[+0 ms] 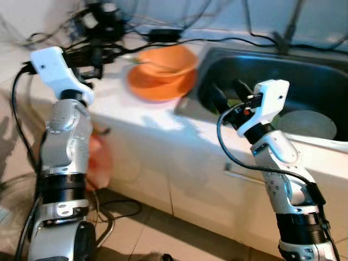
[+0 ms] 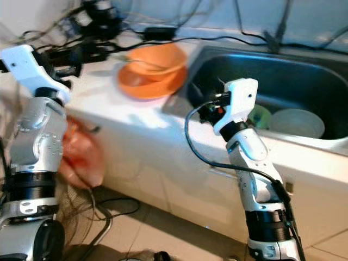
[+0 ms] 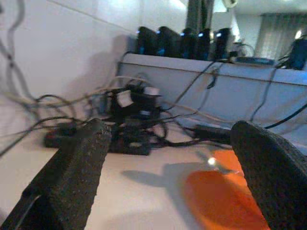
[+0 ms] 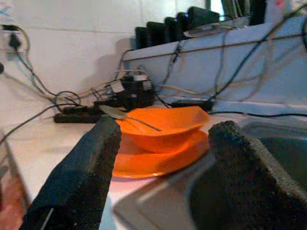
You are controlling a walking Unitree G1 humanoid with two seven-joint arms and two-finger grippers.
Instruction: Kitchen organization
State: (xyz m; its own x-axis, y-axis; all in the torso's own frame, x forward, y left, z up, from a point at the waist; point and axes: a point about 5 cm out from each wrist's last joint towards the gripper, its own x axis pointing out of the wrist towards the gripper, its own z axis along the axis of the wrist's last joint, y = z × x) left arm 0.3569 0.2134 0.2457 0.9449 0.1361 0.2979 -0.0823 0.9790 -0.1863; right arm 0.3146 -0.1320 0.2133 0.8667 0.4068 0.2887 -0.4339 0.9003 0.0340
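Observation:
An orange bowl (image 1: 168,60) with a metal spoon (image 4: 127,117) in it rests on an orange plate (image 1: 155,88). Both stand on the white counter (image 1: 136,122), just left of the dark sink (image 1: 304,76). My right gripper (image 1: 228,93) hovers open over the sink's left rim, pointing at the bowl and plate and a short way from them. Further left, my left gripper (image 1: 87,62) is held open above the counter near the cables, with nothing between its fingers (image 3: 81,163). In the left wrist view the plate (image 3: 220,199) lies ahead of it.
A white bowl (image 1: 307,124) and something green (image 2: 260,115) lie in the sink. A tangle of black cables and power strips (image 1: 100,24) covers the counter's back left. An orange-red bag (image 2: 81,155) hangs at the cabinet front by my left arm. More cables trail on the floor (image 1: 117,209).

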